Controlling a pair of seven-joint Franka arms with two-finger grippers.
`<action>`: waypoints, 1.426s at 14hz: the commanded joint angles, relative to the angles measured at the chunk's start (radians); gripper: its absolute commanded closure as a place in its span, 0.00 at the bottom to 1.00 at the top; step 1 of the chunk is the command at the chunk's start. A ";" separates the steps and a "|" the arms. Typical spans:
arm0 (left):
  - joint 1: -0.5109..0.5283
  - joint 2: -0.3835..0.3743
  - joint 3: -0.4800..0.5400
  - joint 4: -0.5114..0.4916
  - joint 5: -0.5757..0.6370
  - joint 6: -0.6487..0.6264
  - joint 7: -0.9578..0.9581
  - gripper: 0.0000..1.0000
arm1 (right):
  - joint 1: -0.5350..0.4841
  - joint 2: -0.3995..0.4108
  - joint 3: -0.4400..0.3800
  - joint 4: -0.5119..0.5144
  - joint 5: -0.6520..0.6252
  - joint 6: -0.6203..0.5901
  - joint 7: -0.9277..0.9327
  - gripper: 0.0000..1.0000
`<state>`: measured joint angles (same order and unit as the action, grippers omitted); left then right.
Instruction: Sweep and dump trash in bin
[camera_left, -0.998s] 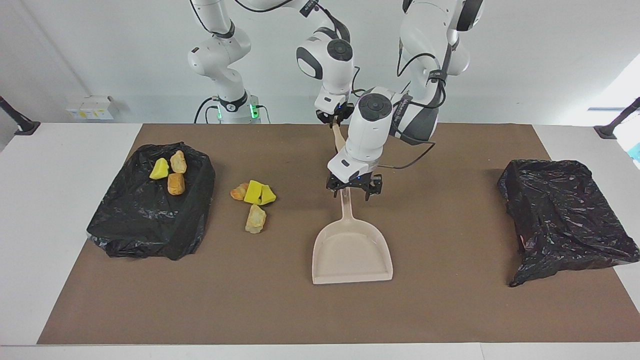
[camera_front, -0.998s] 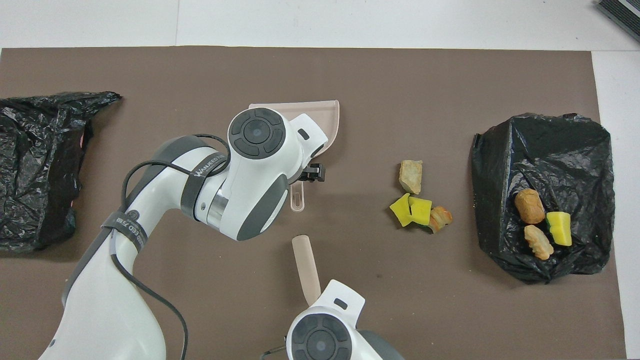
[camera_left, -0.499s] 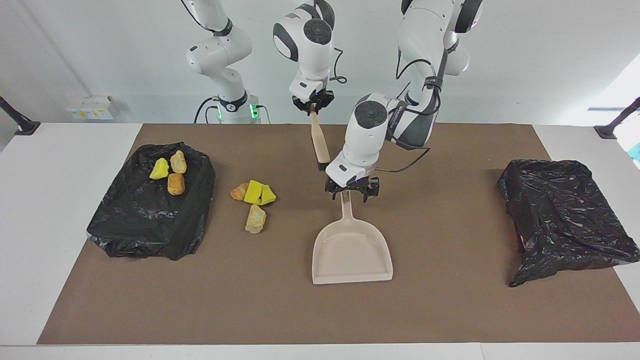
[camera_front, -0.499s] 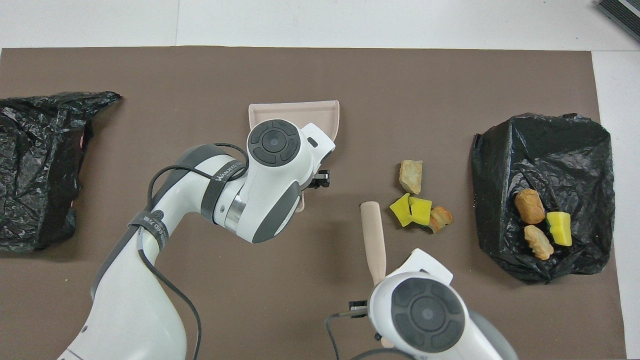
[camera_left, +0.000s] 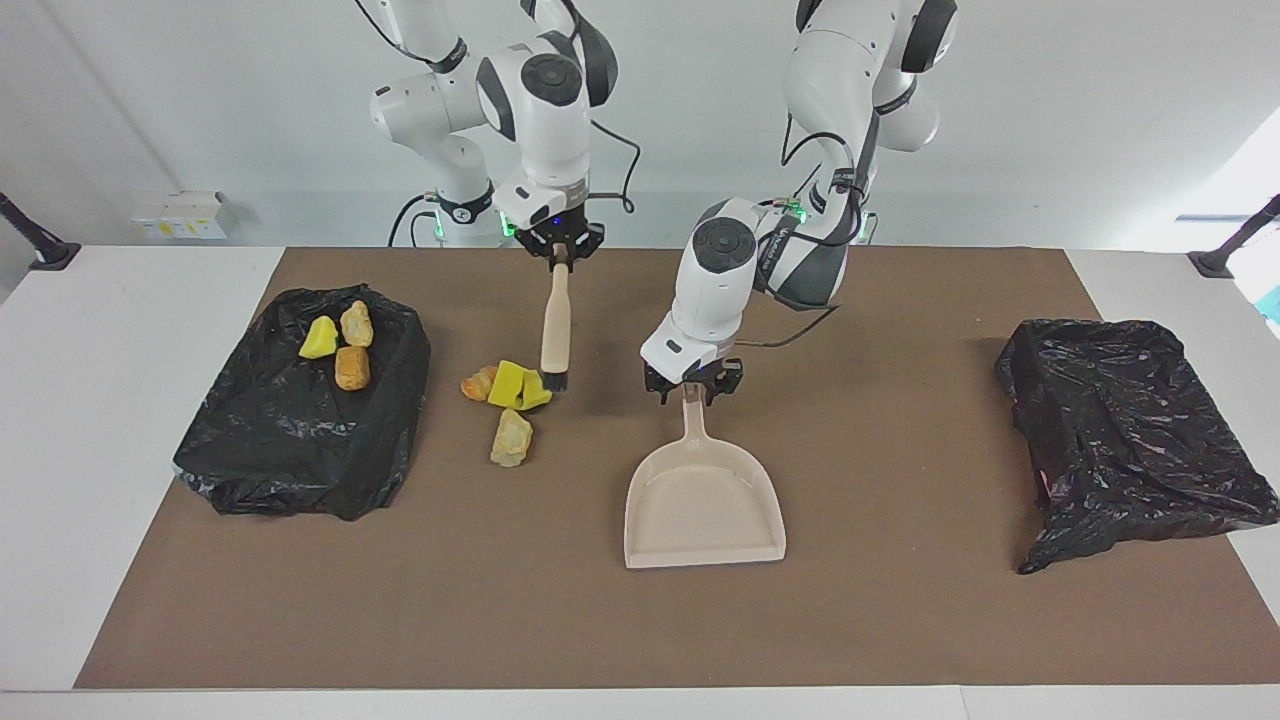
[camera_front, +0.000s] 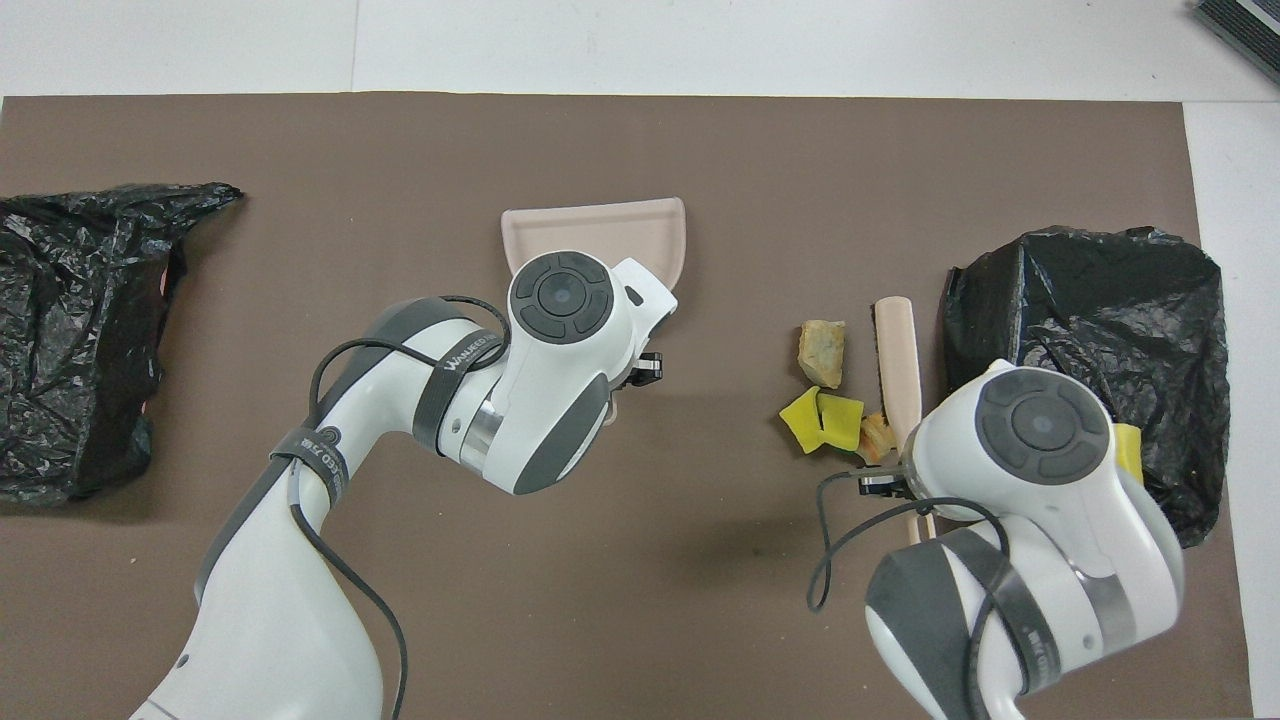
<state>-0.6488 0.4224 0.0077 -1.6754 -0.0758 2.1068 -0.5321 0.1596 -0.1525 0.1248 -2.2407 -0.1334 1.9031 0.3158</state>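
Note:
Loose trash lies on the brown mat beside the bin: yellow wedges (camera_left: 518, 386), an orange chunk (camera_left: 479, 383) and a tan chunk (camera_left: 511, 438); the wedges (camera_front: 824, 420) also show in the overhead view. Three more lumps (camera_left: 340, 345) lie in the black-lined bin (camera_left: 300, 430). My right gripper (camera_left: 562, 260) is shut on the beige brush (camera_left: 555, 320), which hangs down with its lower end right beside the yellow wedges. My left gripper (camera_left: 692, 392) is closing on the handle of the beige dustpan (camera_left: 705, 510), which lies flat at mid-table.
A second black bag (camera_left: 1130, 440) lies at the left arm's end of the mat. The bin (camera_front: 1090, 300) sits at the right arm's end. The dustpan's open mouth (camera_front: 595, 225) faces away from the robots.
My right arm has swung the brush from over the dustpan handle across to the loose pile and raised it. My left gripper settled on the dustpan handle; the pan shifted slightly.

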 joint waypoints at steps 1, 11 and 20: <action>-0.003 -0.033 0.021 -0.006 0.028 -0.013 0.010 1.00 | -0.032 0.001 0.019 0.010 -0.035 -0.051 -0.061 1.00; 0.156 -0.157 0.028 -0.010 0.075 -0.270 0.856 1.00 | 0.001 0.077 0.024 -0.034 0.003 -0.085 -0.034 1.00; 0.126 -0.322 0.023 -0.332 0.194 -0.130 1.439 1.00 | 0.110 0.106 0.019 0.056 0.154 -0.090 0.037 1.00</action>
<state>-0.4945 0.2163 0.0324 -1.8360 0.0689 1.8933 0.8678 0.2638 -0.0642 0.1464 -2.2407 0.0506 1.8321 0.3195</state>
